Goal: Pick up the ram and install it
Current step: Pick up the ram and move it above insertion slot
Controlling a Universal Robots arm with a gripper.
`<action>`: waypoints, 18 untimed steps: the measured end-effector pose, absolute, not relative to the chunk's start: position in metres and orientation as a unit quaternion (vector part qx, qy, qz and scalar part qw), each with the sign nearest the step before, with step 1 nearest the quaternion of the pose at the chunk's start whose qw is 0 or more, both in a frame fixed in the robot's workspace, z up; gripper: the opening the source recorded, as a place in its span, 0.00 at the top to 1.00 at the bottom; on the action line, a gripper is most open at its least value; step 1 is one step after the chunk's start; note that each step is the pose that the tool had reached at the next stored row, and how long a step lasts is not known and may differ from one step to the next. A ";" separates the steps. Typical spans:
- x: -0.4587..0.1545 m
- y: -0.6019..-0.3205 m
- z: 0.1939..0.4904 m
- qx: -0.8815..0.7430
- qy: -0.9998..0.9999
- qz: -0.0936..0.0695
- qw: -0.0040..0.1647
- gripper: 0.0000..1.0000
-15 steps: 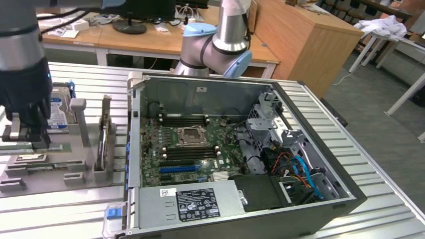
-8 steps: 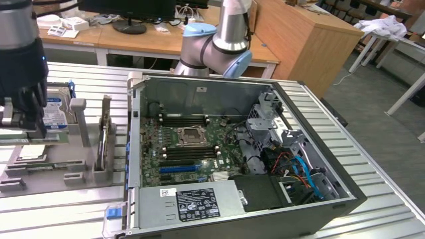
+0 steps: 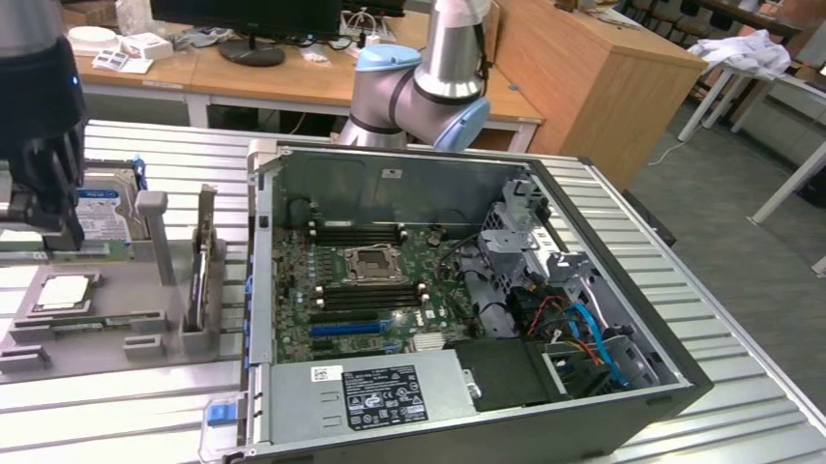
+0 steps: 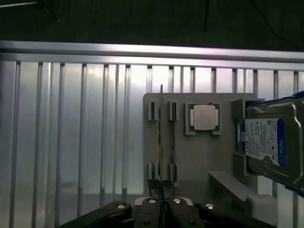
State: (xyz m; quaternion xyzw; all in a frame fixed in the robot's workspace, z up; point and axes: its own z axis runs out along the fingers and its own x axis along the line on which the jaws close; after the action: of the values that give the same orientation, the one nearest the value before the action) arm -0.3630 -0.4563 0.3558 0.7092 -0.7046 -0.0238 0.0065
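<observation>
1. Two dark fingers (image 4: 151, 214) of the gripper (image 4: 163, 213) are pinched nearly together. They clamp the middle of the ram (image 4: 161, 142), which shows edge-on as a thin line between them.
2. Below it lies the grey holder (image 4: 199, 161) on the ribbed metal table (image 4: 71, 142). The ram runs along the holder's row of slots, though I cannot tell whether it touches them.
3. Just beside that row sits a square silver processor (image 4: 205, 117), its markings too faint to read.
4. At the holder's edge stands a hard drive (image 4: 268, 142). Its blue-and-white label carries print I cannot make out.
5. Farther off, toward the exterior view's right, the open computer case (image 3: 581, 425) lies on its side. Inside it are the motherboard (image 3: 374, 290) and its black memory slots (image 3: 362, 234).
6. On the power supply (image 3: 439, 372), a black label (image 3: 383, 391) and a white barcode sticker (image 3: 309, 373) are unreadable.
</observation>
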 end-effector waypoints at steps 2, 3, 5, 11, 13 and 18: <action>-0.363 -0.456 0.361 0.709 -0.705 -0.024 0.007 0.88; -0.363 -0.456 0.364 0.709 -0.705 -0.024 0.006 0.88; -0.363 -0.456 0.369 0.709 -0.705 -0.024 0.006 0.88; -0.363 -0.456 0.381 0.709 -0.705 -0.024 0.006 0.88; -0.363 -0.456 0.385 0.709 -0.705 -0.024 0.006 0.88; -0.363 -0.456 0.390 0.709 -0.705 -0.024 0.006 0.88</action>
State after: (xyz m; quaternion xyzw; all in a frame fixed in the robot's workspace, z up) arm -0.3630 -0.4563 0.3901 0.7092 -0.7046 -0.0238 0.0064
